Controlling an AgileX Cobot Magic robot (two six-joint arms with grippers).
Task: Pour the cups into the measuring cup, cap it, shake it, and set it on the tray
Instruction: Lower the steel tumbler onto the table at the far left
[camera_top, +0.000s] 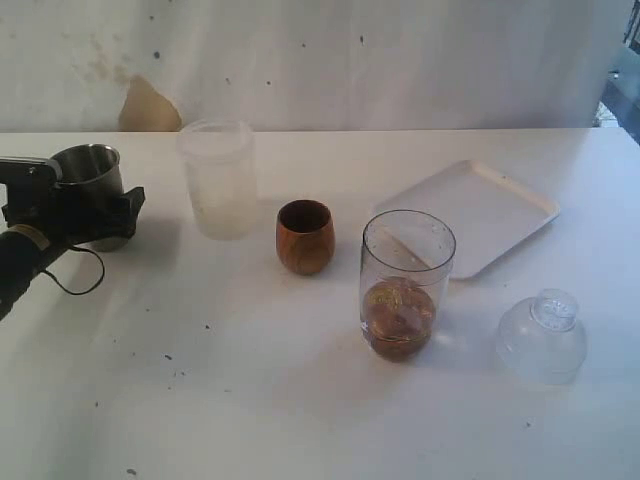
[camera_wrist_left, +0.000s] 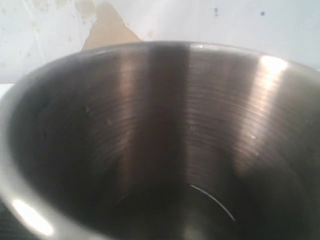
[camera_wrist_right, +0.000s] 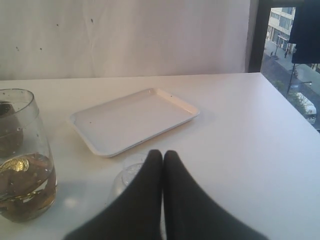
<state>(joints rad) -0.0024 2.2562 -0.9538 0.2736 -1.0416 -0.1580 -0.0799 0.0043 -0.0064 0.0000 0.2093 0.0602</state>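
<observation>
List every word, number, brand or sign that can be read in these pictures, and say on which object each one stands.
None can be read in any view.
The measuring cup shows no printed scale; a gold glint in its brown liquid is too blurred to tell if it carries writing.
The steel tumbler, wooden cup, frosted cup, tray and clear domed lid show no markings.

One steel tumbler (camera_top: 90, 166), one wooden cup (camera_top: 305, 238), one frosted cup (camera_top: 218, 182), one measuring cup (camera_top: 407, 285), one tray (camera_top: 478, 212), perhaps one lid (camera_top: 541, 338)
</observation>
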